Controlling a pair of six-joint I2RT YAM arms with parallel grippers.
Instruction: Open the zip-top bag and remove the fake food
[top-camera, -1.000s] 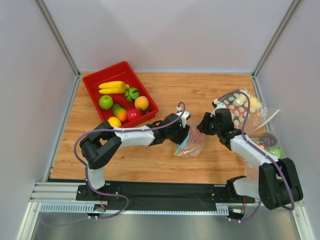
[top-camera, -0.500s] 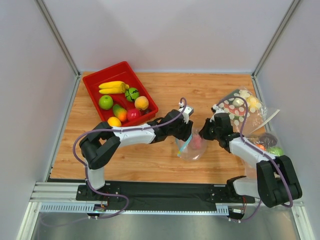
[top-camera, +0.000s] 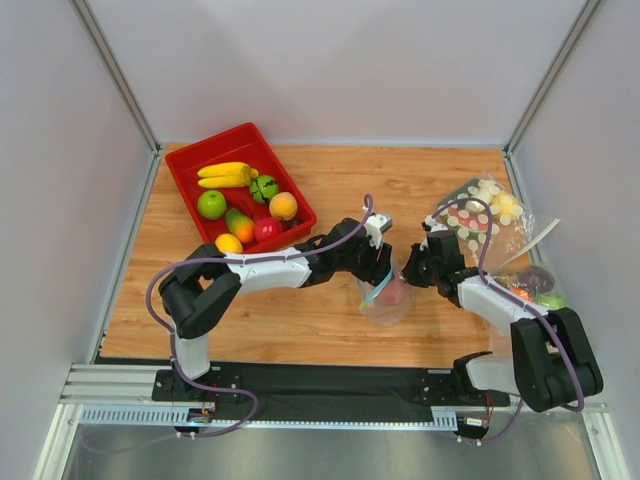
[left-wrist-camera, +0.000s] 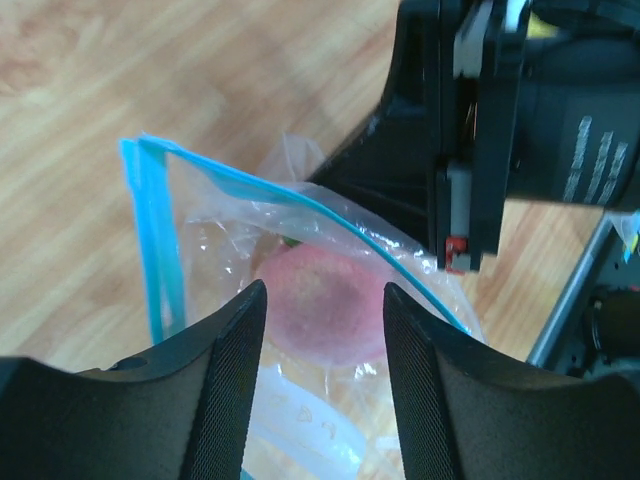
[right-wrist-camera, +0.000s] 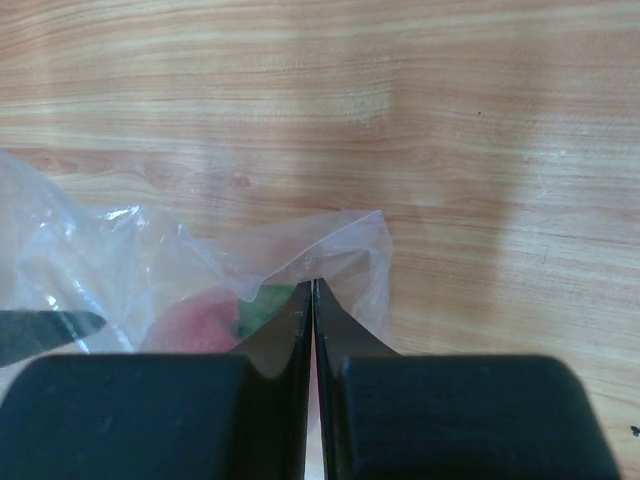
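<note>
The zip-top bag (top-camera: 388, 297) lies on the wooden table between the two grippers, its teal zip strip (left-wrist-camera: 160, 240) parted and its mouth open. A pink-red fake fruit (left-wrist-camera: 318, 312) with a green leaf sits inside; it also shows in the right wrist view (right-wrist-camera: 190, 328). The yellow-orange and purple fruits do not show in this bag. My left gripper (top-camera: 379, 266) is open, its jaws either side of the bag's mouth, over the pink fruit. My right gripper (top-camera: 413, 272) is shut on the bag's clear edge (right-wrist-camera: 330, 235).
A red tray (top-camera: 190, 162) at the back left holds bananas (top-camera: 225, 175), a green apple (top-camera: 211, 204) and other fruits. A bigger crinkly bag (top-camera: 478, 213) with white discs lies at the right edge, with more items (top-camera: 540, 287) beside it.
The left gripper has shifted a little right and the right gripper a little toward the near edge. The bag's mouth has opened and the pink fruit now shows clearly.
</note>
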